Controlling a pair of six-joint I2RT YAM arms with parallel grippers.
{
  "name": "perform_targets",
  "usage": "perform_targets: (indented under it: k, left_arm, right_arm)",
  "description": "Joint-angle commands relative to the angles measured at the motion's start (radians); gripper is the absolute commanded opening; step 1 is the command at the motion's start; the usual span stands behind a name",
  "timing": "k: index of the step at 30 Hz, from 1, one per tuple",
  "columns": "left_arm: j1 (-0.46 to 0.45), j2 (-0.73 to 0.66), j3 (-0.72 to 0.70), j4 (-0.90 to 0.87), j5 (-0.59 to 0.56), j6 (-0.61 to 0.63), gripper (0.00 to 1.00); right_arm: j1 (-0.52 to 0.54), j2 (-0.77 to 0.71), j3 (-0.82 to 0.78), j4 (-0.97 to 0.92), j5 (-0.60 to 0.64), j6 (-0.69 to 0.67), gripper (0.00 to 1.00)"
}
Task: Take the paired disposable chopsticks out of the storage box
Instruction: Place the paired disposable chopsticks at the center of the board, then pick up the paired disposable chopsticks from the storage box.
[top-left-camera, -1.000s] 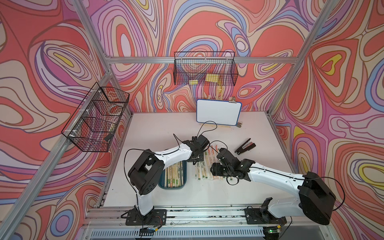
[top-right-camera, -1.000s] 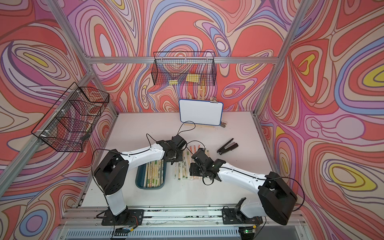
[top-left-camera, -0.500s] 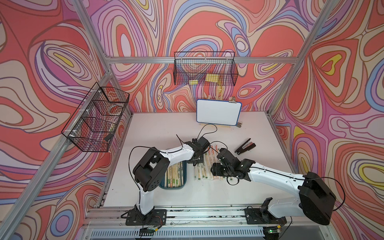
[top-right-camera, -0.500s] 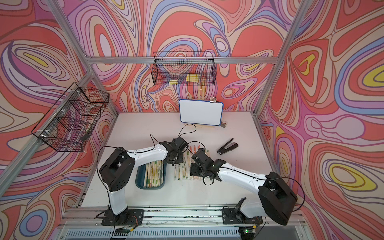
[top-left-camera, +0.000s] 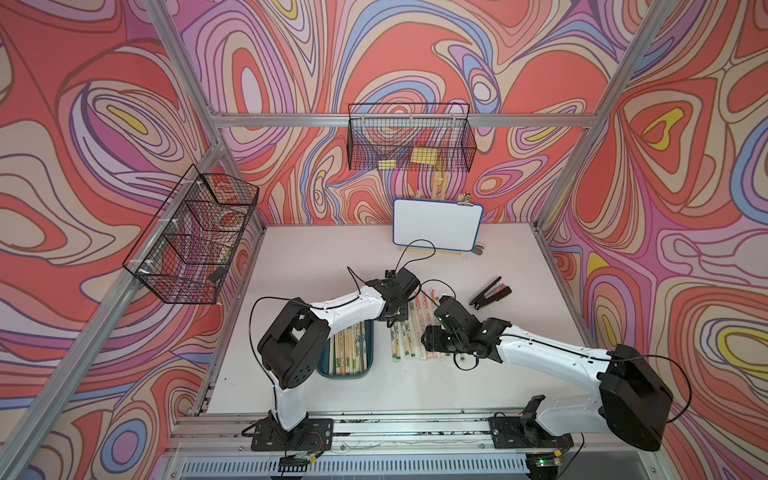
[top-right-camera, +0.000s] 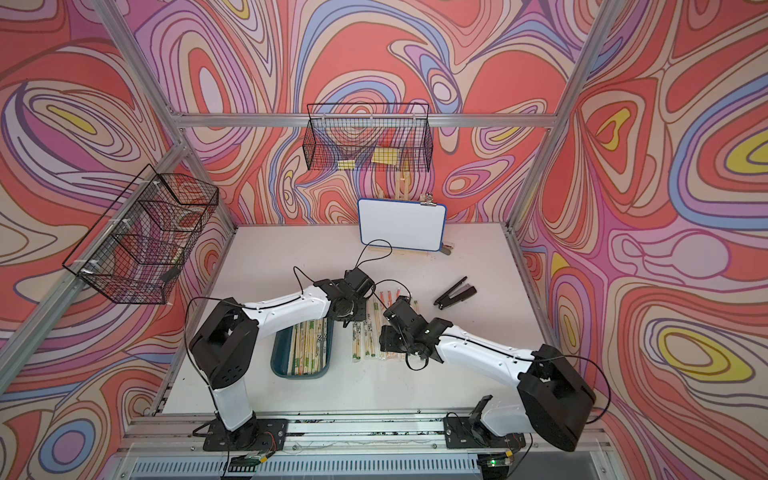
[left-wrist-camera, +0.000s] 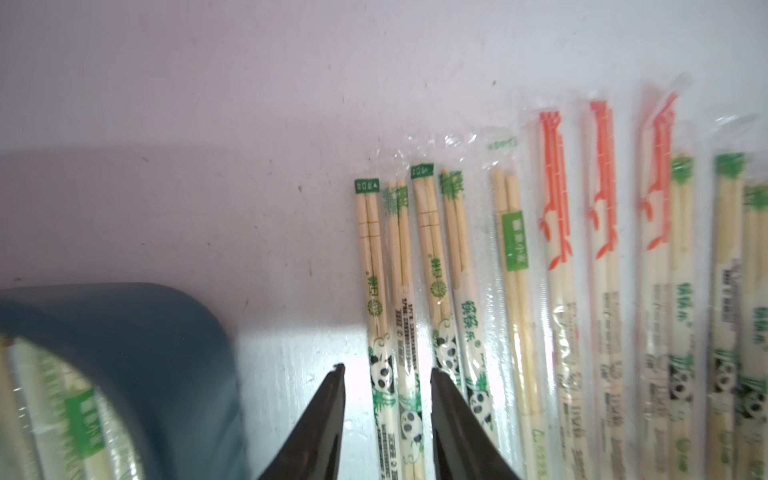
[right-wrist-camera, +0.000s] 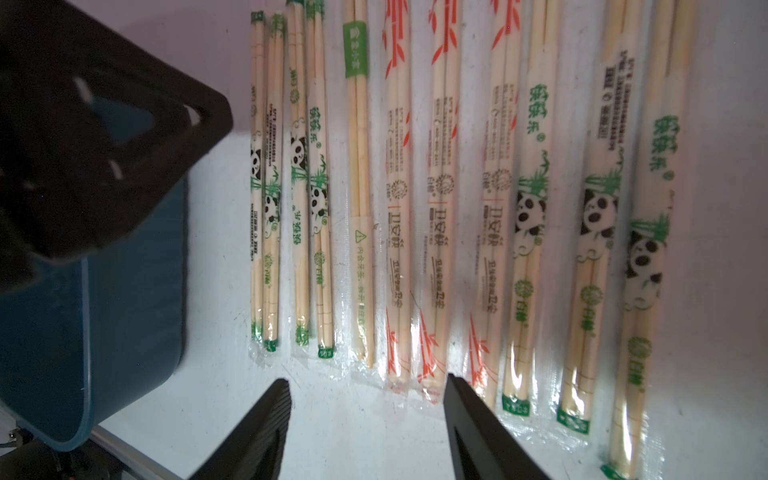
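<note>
Left hand (left-wrist-camera: 386, 370) has parted, straddling pale, panda-printed, clear-sleeved chopsticks (left-wrist-camera: 371, 249).

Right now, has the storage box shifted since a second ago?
No. The storage box sits just as far from the front rail as before.

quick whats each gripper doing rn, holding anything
left gripper: open, fingertips either side of a sleeved chopstick pair, not gripping it.
right gripper: open, empty.
</note>
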Motion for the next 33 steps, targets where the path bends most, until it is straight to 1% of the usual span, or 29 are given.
perform_targets:
  k: [1, 11, 16, 18, 22, 26, 33]
  left_arm:
    - [0.007, -0.088, 0.013, -0.048, -0.052, 0.025, 0.4]
    - [0.101, -0.303, -0.173, -0.095, -0.082, 0.02, 0.41]
    - [0.14, -0.393, -0.283, -0.108, -0.095, 0.016, 0.4]
    - [0.152, -0.419, -0.324, -0.111, -0.095, 0.011, 0.39]
    - [0.163, -0.439, -0.389, -0.107, -0.098, 0.006, 0.36]
    - [0.172, -0.436, -0.43, -0.089, -0.104, -0.004, 0.3]
    - [0.201, -0.384, -0.453, -0.058, -0.091, -0.009, 0.26]
  right_arm:
    - [-0.002, -0.001, 0.019, -0.01, 0.013, -0.008, 0.64]
    - [-0.003, 0.022, 0.036, 0.004, -0.006, -0.008, 0.64]
    - [-0.003, 0.04, 0.044, 0.011, -0.014, -0.011, 0.64]
    - [-0.002, 0.047, 0.048, 0.013, -0.015, -0.013, 0.64]
    - [-0.003, 0.054, 0.048, 0.019, -0.018, -0.013, 0.64]
    - [-0.002, 0.062, 0.05, 0.02, -0.023, -0.016, 0.64]
    - [-0.003, 0.066, 0.06, 0.017, -0.024, -0.017, 0.64]
